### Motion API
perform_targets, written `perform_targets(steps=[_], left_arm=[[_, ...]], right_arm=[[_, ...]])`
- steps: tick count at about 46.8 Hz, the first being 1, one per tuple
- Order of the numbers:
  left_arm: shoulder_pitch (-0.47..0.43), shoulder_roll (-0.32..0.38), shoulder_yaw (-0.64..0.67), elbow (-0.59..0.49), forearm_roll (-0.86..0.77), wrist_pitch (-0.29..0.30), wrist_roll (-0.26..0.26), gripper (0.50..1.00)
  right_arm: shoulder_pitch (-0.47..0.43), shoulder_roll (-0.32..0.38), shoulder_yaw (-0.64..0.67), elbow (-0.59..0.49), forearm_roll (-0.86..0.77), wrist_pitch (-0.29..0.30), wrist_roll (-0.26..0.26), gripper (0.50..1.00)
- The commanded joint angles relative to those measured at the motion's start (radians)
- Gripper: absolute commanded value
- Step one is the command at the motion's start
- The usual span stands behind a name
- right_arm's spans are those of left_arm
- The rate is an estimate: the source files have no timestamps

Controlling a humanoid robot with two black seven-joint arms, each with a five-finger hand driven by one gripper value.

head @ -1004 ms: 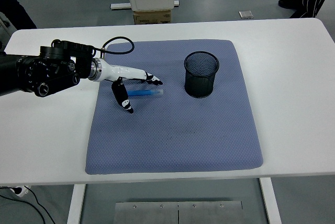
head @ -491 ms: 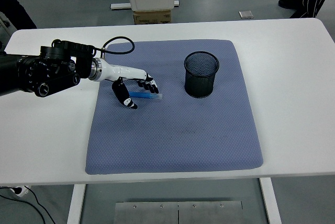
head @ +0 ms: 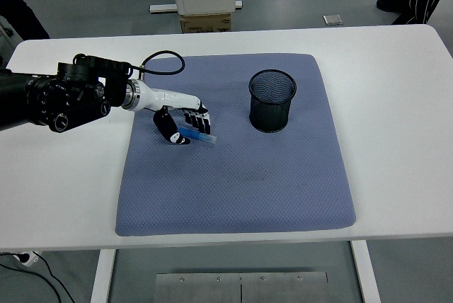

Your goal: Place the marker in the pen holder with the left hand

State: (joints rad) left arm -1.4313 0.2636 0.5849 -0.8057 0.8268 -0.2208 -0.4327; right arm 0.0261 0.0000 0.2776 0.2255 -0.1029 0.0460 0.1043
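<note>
The marker (head: 200, 134), a blue stick, lies on the mat (head: 233, 175) in its left half, nearer the far edge than the near one, and its right end pokes out past the fingertips. The left hand (head: 185, 122) is curled over it, fingers above and thumb below, pinching the barrel; whether the marker has left the cloth cannot be told. The holder (head: 272, 100), a black mesh cup, stands upright and empty near the mat's far right corner, well apart from the hand. The mat covers the middle of the white table (head: 396, 105). The right hand does not show.

As I judge it, the grasp is made or all but made, and everything after it is left: lifting the marker, carrying it right to the holder, tipping it upright over the rim and letting go.
</note>
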Motion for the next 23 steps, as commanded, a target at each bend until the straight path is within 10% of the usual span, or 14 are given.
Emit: perform_targets(steps=[1,23], left_arm=[[0.002,-0.001,0.0,0.0,0.002,0.0,0.0,0.634],[0.002,-0.004,0.0,-0.001,0.052,0.003,-0.001,0.602]], right_arm=[[0.0,0.0,0.0,0.0,0.0,0.0,0.0,1.0],[0.0,0.0,0.0,0.0,0.0,0.0,0.0,1.0]])
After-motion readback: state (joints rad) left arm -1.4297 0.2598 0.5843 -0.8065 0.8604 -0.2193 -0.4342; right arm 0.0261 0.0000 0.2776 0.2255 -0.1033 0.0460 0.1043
